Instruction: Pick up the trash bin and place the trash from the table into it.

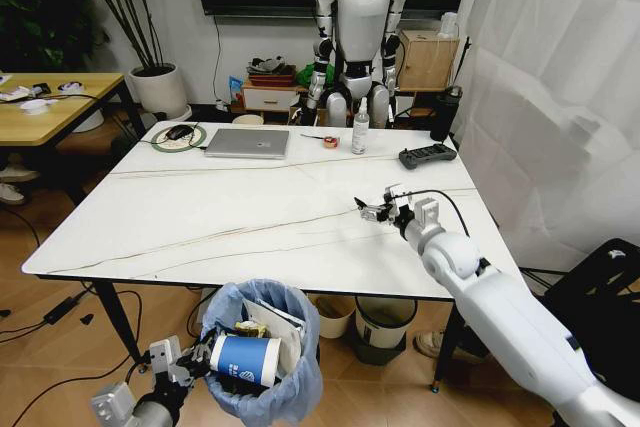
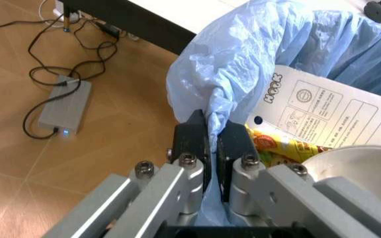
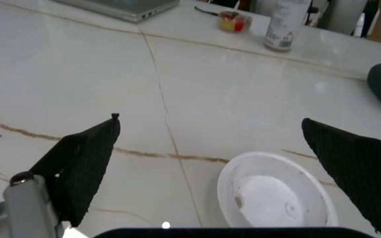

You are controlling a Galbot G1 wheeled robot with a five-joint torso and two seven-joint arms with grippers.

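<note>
Here, the trash bin (image 1: 262, 352) sits below the near edge of the desk (image 1: 200, 217), off the front left portion of the marble-look top, its light-blue bag liner bunched around the rim. Left end effector (image 1: 190, 365) at the bin's left side, clenched on a fold of the blue liner at the rim; in the left wrist view its black fingers (image 2: 192, 141) pinch the plastic between them. Inside the bin: blue-white paper cup (image 1: 245, 359) lying on its side at the top, a flattened printed box (image 2: 329, 111) standing against the liner, a yellow wrapper (image 2: 280, 146) beneath. Right end effector (image 1: 385, 209) over the desk, right of the bin and toward the desk's right half, fingers spread wide and holding nothing. Directly under it, on the desk, a white round lid (image 3: 273, 196), between the two black fingers (image 3: 85, 163) but untouched by them.
</note>
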